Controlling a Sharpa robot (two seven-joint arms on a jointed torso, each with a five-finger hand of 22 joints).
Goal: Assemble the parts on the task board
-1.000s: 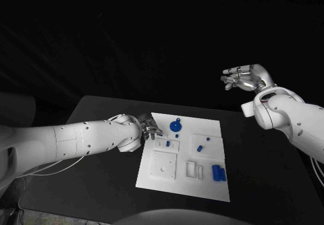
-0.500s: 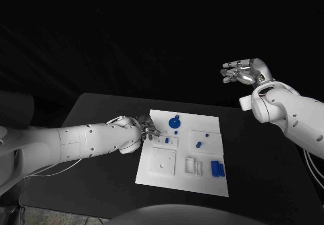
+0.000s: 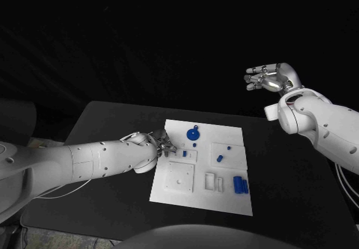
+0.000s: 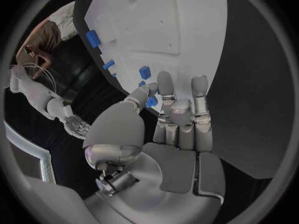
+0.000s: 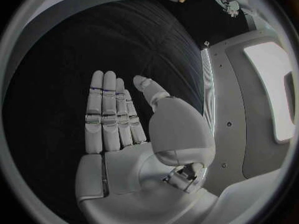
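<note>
The black table [image 3: 97,116] carries one white task board [image 3: 224,199], lying at its middle. Two white arms reach in. The left hand [image 3: 161,145] sits low at the board's left edge; in the left wrist view its thumb and fingers [image 4: 163,87] pinch one small blue part [image 4: 151,101] just over the board. The right hand [image 3: 271,79] hangs high and well apart from the board, past the table's far edge, its fingers straight and spread from the thumb, holding nothing.

On the board lie one round blue disc [image 3: 194,135] near the far edge, a pair of blue cylinders [image 3: 239,184] side by side near the right edge, and one small blue peg [image 3: 220,158] between them. Other blue bits there are too small to count surely.
</note>
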